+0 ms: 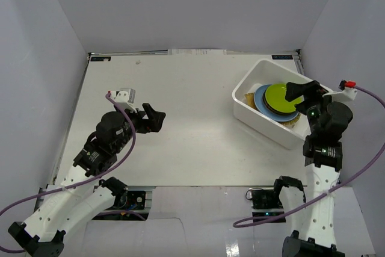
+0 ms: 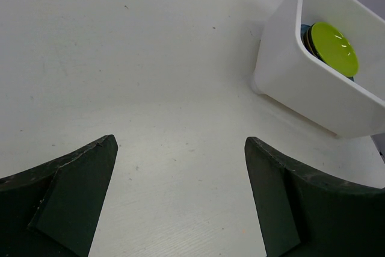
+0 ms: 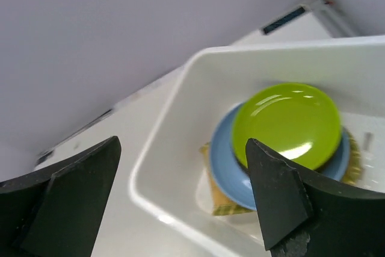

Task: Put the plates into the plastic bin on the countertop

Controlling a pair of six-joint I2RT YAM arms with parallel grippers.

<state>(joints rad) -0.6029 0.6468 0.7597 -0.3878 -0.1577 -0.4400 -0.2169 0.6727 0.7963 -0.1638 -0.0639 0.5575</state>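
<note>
1. Nearest: left gripper (image 1: 155, 118), fingers spread wide with nothing between them. It hangs low over bare surface (image 1: 192, 100), well apart from the bin.
2. No plate shows on the surface in any view.
3. Further back, right: right gripper (image 1: 299, 91) hangs above the bin, fingers spread and holding nothing.
4. The bin (image 1: 267, 126) sits at the far right of the surface with a stack inside. The green plate (image 1: 283, 97) is on top, directly below the right gripper. The blue plate (image 1: 261, 99) lies under it, and a tan, crinkled packet-like thing pokes out beneath. Lower ones are hidden, so no count is possible.
5. Handling, by judgement: the plates look stiff, glossy, slick and fairly light, and could chip if dropped. Best hold is the rim, 1 finger over and 1 under.
6. Task looks finished or nearly so.
</note>
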